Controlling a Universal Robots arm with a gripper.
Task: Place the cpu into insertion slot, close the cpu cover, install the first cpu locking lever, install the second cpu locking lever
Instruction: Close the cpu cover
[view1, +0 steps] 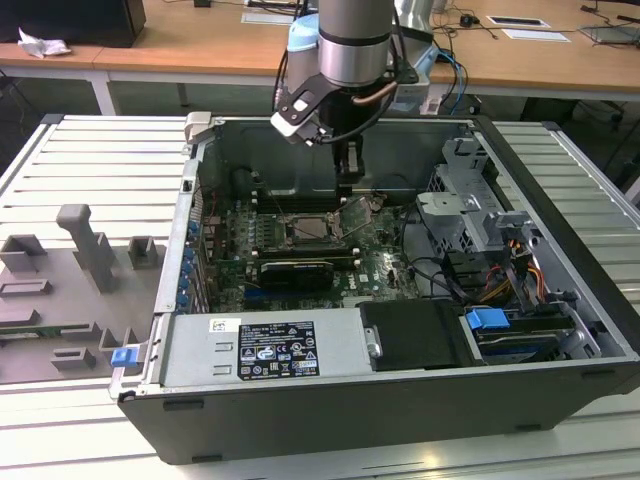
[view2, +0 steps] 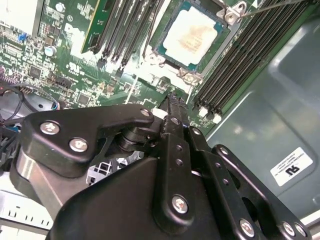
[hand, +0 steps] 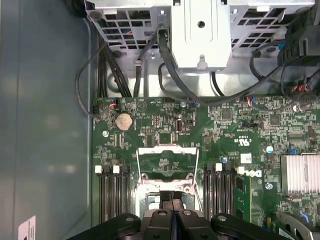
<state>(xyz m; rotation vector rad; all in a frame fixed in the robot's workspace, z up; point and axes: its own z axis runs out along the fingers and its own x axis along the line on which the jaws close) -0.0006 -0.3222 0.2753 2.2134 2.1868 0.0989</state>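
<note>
End effector fingers pressed together, no gap between them, nothing gripped. It hangs low inside the open computer case, tips just above the motherboard beside the socket. In the first wrist view the closed fingertips sit over the socket's near edge.

Cpu lies flat in the insertion slot, pale metal top up and square to the socket frame, apart from the fingers. Cpu cover looks tilted up off the socket on the side toward the drive cage, with green board showing through its square opening. Black memory slots run along both sides of the socket. Metal drive cage with black cables sits past the board's far edge.

In the exterior view the arm comes down from above into the middle of the case. The case rests on a slatted metal surface, with grey fixtures on the exterior view's left.
</note>
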